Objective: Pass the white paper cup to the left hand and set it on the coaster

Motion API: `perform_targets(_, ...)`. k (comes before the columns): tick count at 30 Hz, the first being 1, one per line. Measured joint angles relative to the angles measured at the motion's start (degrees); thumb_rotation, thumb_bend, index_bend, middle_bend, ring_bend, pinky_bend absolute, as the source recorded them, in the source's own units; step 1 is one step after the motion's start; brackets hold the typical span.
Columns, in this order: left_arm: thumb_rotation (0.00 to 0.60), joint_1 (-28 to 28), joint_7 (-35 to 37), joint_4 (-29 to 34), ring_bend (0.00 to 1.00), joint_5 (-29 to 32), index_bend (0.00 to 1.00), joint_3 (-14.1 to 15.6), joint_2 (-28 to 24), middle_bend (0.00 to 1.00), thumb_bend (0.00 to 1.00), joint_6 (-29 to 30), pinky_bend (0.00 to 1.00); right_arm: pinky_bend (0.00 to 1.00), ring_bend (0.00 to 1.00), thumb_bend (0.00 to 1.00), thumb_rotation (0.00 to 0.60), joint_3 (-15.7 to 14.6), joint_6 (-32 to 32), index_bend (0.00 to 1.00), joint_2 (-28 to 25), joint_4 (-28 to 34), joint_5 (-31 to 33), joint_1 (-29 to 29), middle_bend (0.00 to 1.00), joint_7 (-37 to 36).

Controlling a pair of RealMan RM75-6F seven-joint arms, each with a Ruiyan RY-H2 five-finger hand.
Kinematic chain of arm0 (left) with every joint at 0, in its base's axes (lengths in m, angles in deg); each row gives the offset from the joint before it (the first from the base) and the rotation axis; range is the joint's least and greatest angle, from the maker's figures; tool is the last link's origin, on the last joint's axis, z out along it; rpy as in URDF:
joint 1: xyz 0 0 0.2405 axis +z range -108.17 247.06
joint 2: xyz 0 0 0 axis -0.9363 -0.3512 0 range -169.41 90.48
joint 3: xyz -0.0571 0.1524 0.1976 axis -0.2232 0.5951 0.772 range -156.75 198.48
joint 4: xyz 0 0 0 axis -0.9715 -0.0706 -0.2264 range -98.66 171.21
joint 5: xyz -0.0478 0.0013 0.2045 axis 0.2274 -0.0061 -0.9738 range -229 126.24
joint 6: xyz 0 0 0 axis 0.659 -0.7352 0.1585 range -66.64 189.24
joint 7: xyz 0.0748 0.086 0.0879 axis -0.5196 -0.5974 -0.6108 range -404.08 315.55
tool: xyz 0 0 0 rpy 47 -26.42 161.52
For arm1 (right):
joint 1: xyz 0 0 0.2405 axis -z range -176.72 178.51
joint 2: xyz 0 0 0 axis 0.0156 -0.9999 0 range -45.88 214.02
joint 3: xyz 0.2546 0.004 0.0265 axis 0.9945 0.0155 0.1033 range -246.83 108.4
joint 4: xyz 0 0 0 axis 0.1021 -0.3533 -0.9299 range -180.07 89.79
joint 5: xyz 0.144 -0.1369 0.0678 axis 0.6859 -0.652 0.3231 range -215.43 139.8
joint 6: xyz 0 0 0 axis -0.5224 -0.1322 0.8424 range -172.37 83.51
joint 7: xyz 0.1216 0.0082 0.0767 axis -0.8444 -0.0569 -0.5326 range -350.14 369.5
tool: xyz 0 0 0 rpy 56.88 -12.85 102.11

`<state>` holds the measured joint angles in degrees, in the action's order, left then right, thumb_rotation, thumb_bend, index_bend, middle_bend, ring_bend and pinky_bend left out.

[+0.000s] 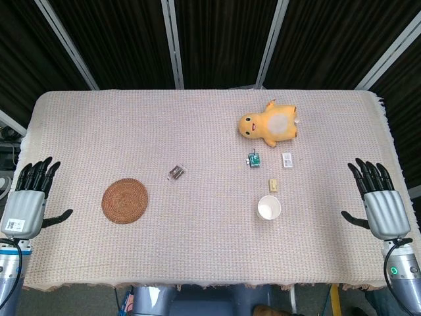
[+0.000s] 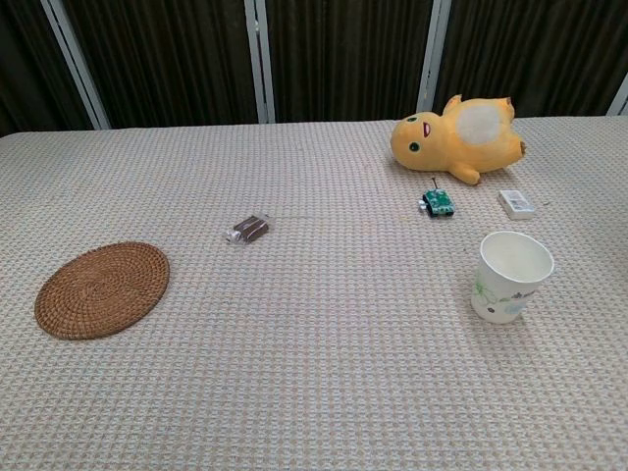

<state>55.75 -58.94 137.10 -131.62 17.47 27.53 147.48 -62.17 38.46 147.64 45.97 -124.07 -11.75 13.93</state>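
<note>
The white paper cup (image 1: 269,208) stands upright on the tablecloth right of centre; the chest view shows the cup (image 2: 512,277) with a faint green print and an empty inside. A round woven coaster (image 1: 125,200) lies flat at the left, also visible as the coaster (image 2: 102,288) in the chest view. My left hand (image 1: 27,203) hovers at the table's left edge, fingers spread, holding nothing. My right hand (image 1: 381,205) mirrors it at the right edge, open and well right of the cup. Neither hand shows in the chest view.
A yellow plush toy (image 1: 270,124) lies at the back right. Near it are a small green gadget (image 1: 254,158), a white tag (image 1: 287,159) and a small tan block (image 1: 273,185) just behind the cup. A small dark wrapped item (image 1: 175,172) lies near the centre.
</note>
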Motion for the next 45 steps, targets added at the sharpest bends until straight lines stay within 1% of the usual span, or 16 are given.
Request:
perform_targets(5, 0.600, 0.1, -1.2, 0.4, 0.00, 0.3, 0.00, 0.0, -0.3, 0.00, 0.00, -0.6, 0.00, 0.00, 0.00, 0.00, 0.600, -0.4, -0.4, 0.00, 0.0, 0.3, -0.3, 0.0, 0.00, -0.2)
perform_targets(9, 0.600, 0.1, -2.3, 1.4, 0.00, 0.8, 0.00, -0.2, -0.7, 0.00, 0.00, -1.0, 0.00, 0.00, 0.00, 0.00, 0.600, -1.1, -1.9, 0.00, -0.1, 0.7, -1.2, -0.6, 0.00, -1.3)
perform_targets(12, 0.600, 0.1, -3.2, 2.2, 0.00, 0.6, 0.00, -0.7, -1.1, 0.00, 0.00, -0.4, 0.00, 0.00, 0.00, 0.00, 0.600, -1.6, -3.3, 0.00, 0.1, 0.7, -3.3, -1.8, 0.00, -3.1)
perform_targets(14, 0.600, 0.2, -3.8, 3.1, 0.00, 0.5, 0.00, -0.9, -1.4, 0.00, 0.00, 0.0, 0.00, 0.00, 0.00, 0.00, 0.600, -2.2, -5.0, 0.00, 0.5, 0.3, -5.9, -3.4, 0.00, -4.9)
perform_targets(18, 0.600, 0.3, -4.6, 5.0, 0.00, 0.7, 0.00, -1.3, -2.0, 0.00, 0.00, 0.1, 0.00, 0.00, 0.00, 0.00, 0.600, -2.9, -11.0, 0.01, 1.0, 0.0, -8.5, -7.5, 0.02, -6.7)
perform_targets(22, 0.600, 0.3, -4.9, 5.3, 0.00, 1.5, 0.00, -1.7, -2.3, 0.00, 0.00, -0.6, 0.00, 0.07, 0.01, 0.00, 0.600, -2.8, -19.4, 0.01, 1.8, 0.7, -8.0, -12.3, 0.06, -6.0)
perform_targets(25, 0.600, 0.2, -4.9, 5.3, 0.00, 2.6, 0.00, -2.0, -2.4, 0.00, 0.00, -1.4, 0.00, 0.15, 0.06, 0.00, 0.600, -2.3, -25.6, 0.02, 3.0, 1.0, -5.9, -15.9, 0.09, -4.5)
perform_targets(32, 0.600, 0.1, -5.0, 4.9, 0.00, 4.5, 0.00, -2.3, -2.7, 0.00, 0.00, -3.1, 0.00, 0.23, 0.15, 0.00, 0.600, -1.7, -32.3, 0.03, 6.7, 0.2, -0.5, -20.3, 0.16, -1.4)
perform_targets(35, 0.600, 0.2, -5.0, 4.9, 0.00, 4.7, 0.00, -2.5, -2.8, 0.00, 0.00, -3.1, 0.00, 0.26, 0.23, 0.00, 0.600, -1.6, -33.6, 0.06, 8.5, -0.8, 1.3, -21.0, 0.23, 0.0)
perform_targets(36, 0.600, 0.2, -4.9, 5.0, 0.00, 4.7, 0.00, -2.5, -2.8, 0.00, 0.00, -3.1, 0.00, 0.28, 0.27, 0.01, 0.600, -1.6, -33.9, 0.08, 9.2, -1.4, 1.9, -21.2, 0.26, 0.5)
perform_targets(38, 0.600, 0.3, -4.8, 5.0, 0.00, 4.8, 0.00, -2.6, -2.8, 0.00, 0.00, -3.1, 0.00, 0.30, 0.35, 0.04, 0.600, -1.6, -34.1, 0.12, 10.0, -2.2, 2.7, -21.5, 0.32, 1.1)
perform_targets(40, 0.600, 0.3, -4.7, 4.9, 0.00, 4.9, 0.00, -2.7, -2.8, 0.00, 0.00, -3.3, 0.00, 0.32, 0.40, 0.10, 0.600, -1.7, -34.2, 0.19, 10.9, -3.2, 3.4, -21.7, 0.38, 1.8)
perform_targets(43, 0.600, 0.2, -4.7, 4.9, 0.00, 5.1, 0.00, -2.8, -2.9, 0.00, 0.00, -3.6, 0.00, 0.32, 0.41, 0.16, 0.600, -1.8, -33.9, 0.27, 11.8, -4.0, 4.2, -21.8, 0.42, 2.1)
perform_targets(45, 0.600, 0.2, -4.7, 4.8, 0.00, 5.1, 0.00, -2.8, -2.9, 0.00, 0.00, -3.8, 0.00, 0.32, 0.41, 0.17, 0.600, -1.8, -33.5, 0.28, 12.1, -4.2, 4.3, -21.7, 0.43, 2.0)
